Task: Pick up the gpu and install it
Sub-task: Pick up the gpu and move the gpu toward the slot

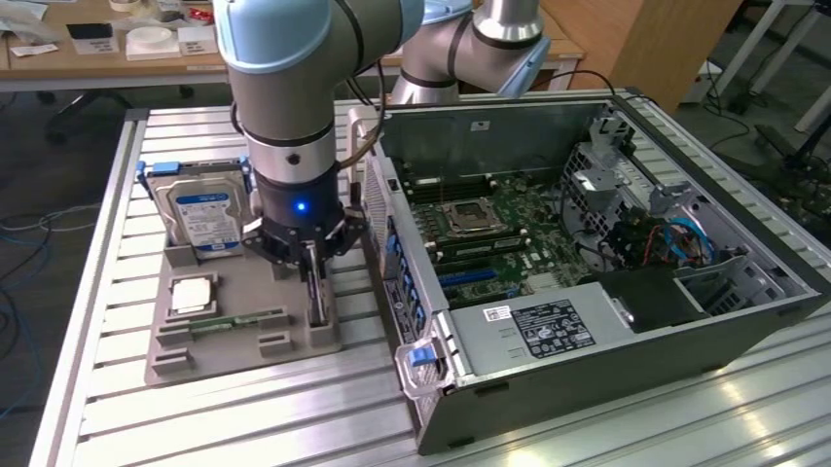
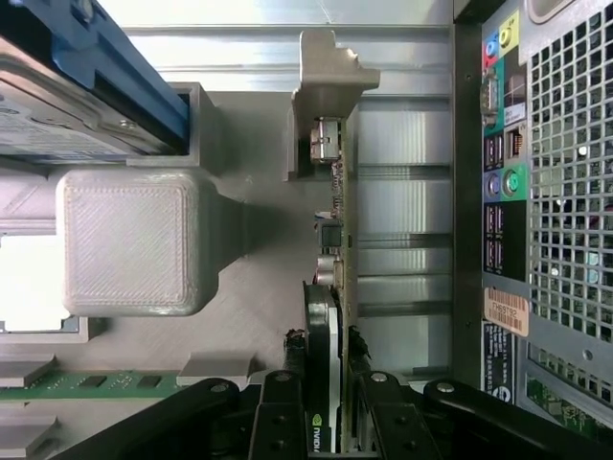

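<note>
The gpu (image 1: 318, 304) stands on its edge in a slot of the grey holder tray (image 1: 247, 342), at the tray's side nearest the computer case. In the wrist view the gpu (image 2: 330, 278) shows edge-on, with its silver bracket (image 2: 330, 77) at the far end. My gripper (image 1: 309, 261) has come straight down over the card. Its black fingers (image 2: 280, 422) sit on both faces of the card and press against it. The gripper (image 2: 326, 436) is shut on the card, which still rests in the holder.
The open computer case (image 1: 585, 243) lies on its side at the exterior view's right, with its motherboard (image 1: 500, 233) exposed and its back panel (image 2: 536, 192) close beside the card. The tray also holds a hard drive (image 1: 205, 214), a memory stick (image 1: 234, 321) and a processor chip (image 1: 193, 292).
</note>
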